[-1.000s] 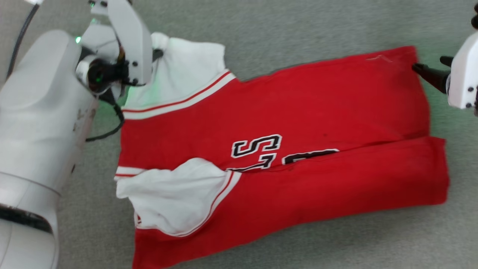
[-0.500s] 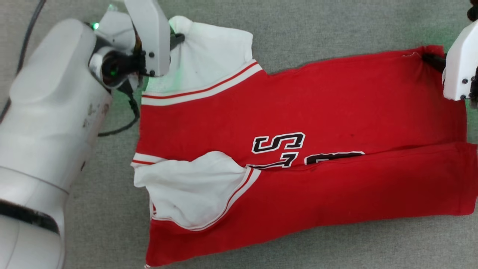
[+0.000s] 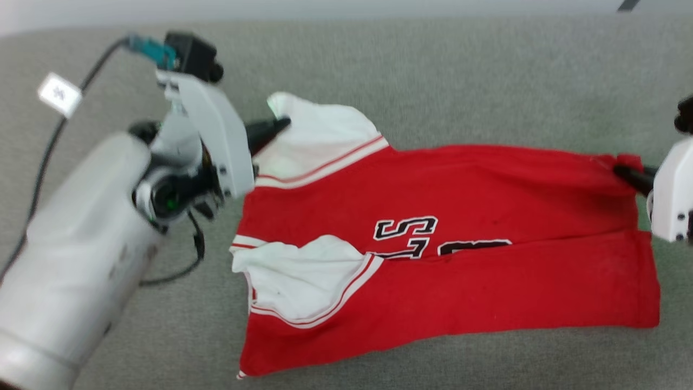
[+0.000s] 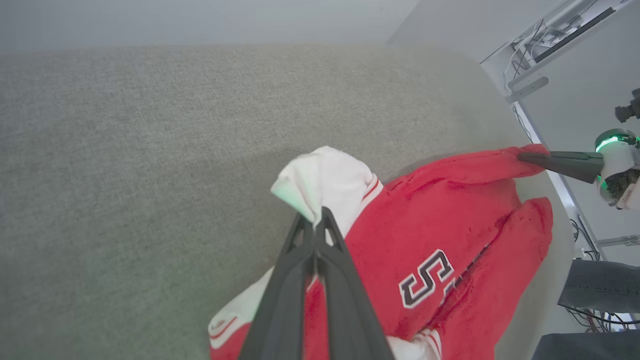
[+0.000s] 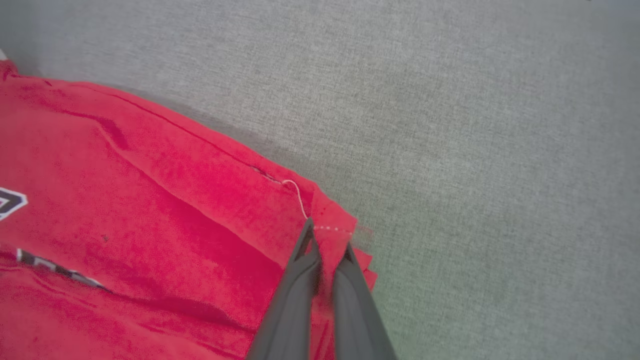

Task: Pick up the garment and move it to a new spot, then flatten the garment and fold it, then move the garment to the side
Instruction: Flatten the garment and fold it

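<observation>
We clench our left fingers (image 3: 266,134) on the white sleeve (image 3: 325,127) and our right fingers (image 3: 632,176) on the far hem corner (image 3: 622,161); the garment (image 3: 487,216) lies on the bench (image 3: 487,81), long axis running left-right between them.

The bench (image 3: 460,70) is covered in plain grey woven cloth, with a pale wall (image 3: 325,8) behind its far edge. On it lies the garment (image 3: 487,292), a red shirt with white sleeves (black-and-white lettering on the chest), stretched lengthwise across the middle. Its near long side is folded over onto the body, hiding part of the lettering, and one white sleeve rests on top.
</observation>
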Controlling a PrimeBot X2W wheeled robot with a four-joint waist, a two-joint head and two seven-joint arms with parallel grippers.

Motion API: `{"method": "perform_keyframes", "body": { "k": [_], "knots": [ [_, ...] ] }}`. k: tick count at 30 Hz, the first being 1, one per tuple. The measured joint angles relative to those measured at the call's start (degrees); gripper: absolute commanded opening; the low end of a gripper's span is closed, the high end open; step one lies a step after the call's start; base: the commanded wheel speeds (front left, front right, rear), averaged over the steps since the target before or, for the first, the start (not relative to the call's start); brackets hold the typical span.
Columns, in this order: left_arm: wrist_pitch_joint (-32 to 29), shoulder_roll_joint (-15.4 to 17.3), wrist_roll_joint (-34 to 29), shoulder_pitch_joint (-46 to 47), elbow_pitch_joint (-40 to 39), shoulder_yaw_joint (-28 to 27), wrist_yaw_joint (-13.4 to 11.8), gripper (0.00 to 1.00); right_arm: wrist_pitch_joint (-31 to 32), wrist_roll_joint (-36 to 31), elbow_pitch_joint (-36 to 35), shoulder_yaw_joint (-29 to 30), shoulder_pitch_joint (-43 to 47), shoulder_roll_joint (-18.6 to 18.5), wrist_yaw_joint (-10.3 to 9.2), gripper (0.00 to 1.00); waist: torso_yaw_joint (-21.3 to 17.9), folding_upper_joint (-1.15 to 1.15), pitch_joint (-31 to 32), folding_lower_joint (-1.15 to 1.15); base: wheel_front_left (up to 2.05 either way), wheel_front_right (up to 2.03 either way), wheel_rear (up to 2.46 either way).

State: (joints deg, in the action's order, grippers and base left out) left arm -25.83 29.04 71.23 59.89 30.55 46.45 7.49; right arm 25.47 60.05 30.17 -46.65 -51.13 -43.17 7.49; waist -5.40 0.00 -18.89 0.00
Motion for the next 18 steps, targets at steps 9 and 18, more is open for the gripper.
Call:
{"method": "perform_keyframes", "body": {
  "k": [9,18],
  "knots": [
    [9.8,7.6,3.4,-16.3,-16.6,0.1,0.0,0.00,-6.6,4.0,-10.1,0.8,12.7,-6.7,0.00,0.00,1.8,0.00,8.3,0.00,0.00,0.00,0.00],
    [18.0,12.3,5.2,-33.8,-30.0,0.3,-4.0,0.00,-10.4,5.6,-14.6,4.3,23.3,-10.4,0.01,0.00,4.1,0.00,11.2,0.00,0.00,0.00,0.00]
  ]
}}
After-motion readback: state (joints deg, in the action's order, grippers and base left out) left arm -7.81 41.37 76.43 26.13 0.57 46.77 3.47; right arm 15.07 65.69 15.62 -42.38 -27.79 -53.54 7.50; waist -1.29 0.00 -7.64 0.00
